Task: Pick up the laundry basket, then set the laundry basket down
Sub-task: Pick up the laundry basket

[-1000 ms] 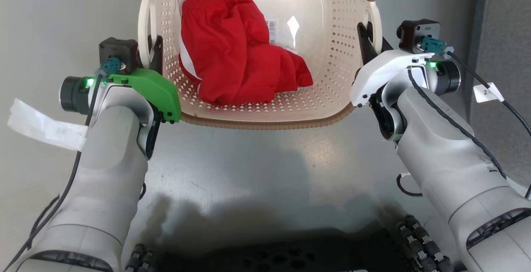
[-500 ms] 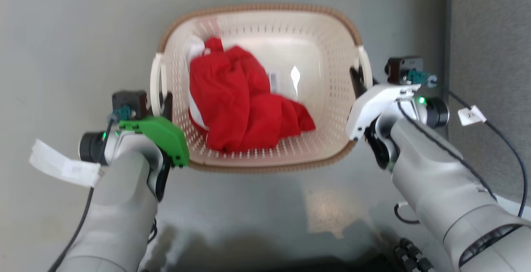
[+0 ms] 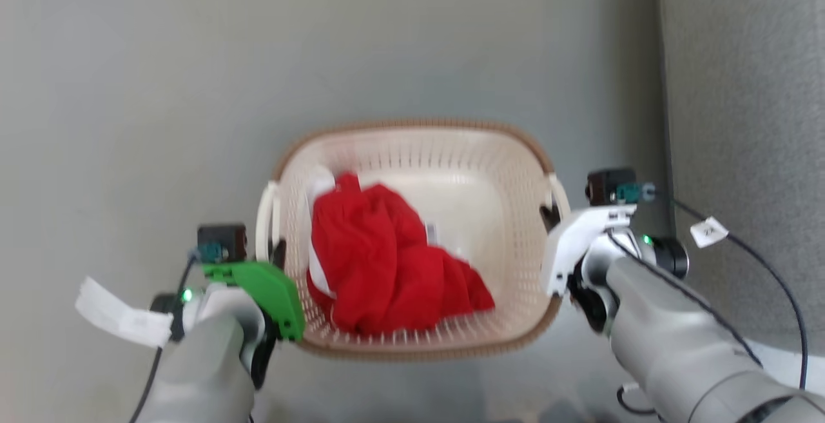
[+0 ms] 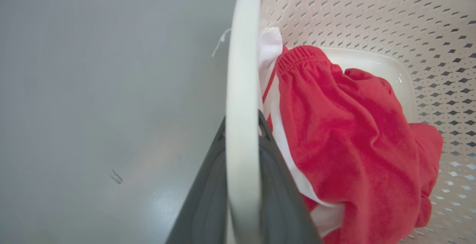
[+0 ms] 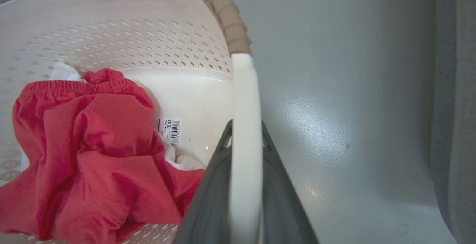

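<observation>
Floor [image 3: 193, 88]: plain grey and smooth, with a grey upholstered piece of furniture along the robot's right side.
Laundry basket [image 3: 451, 152]: cream-white perforated plastic, rounded-rectangular, brown woven-look rim. It sits centred between the two arms, in front of the robot.
Red garment [image 3: 380, 268]: crumpled red cloth with white trim, heaped toward the basket's left half and near wall.
Left gripper [image 3: 278, 252]: the dark fingers are clamped on the left white loop handle [image 4: 241, 125], one finger on each face of the band.
Right gripper [image 3: 549, 213]: gripping the same way on the right white loop handle [image 5: 243, 143].
Handles, handling: my read is the carry phase. Hold both wrists at one height and the same spacing, since pulling apart would flex the thin loops. Lower straight and flat, and let go only once the base rests fully.
Load: off-centre to the left, so expect a slight tip that way.
Barcode sticker [image 5: 170, 130]: on the inside bottom, partly covered by the cloth.
Basket underside: hidden, so I cannot tell whether it is clear of the floor.
Fingertips: hidden behind the handle bands in the wrist views.
Head view: blurred, rim detail soft.
</observation>
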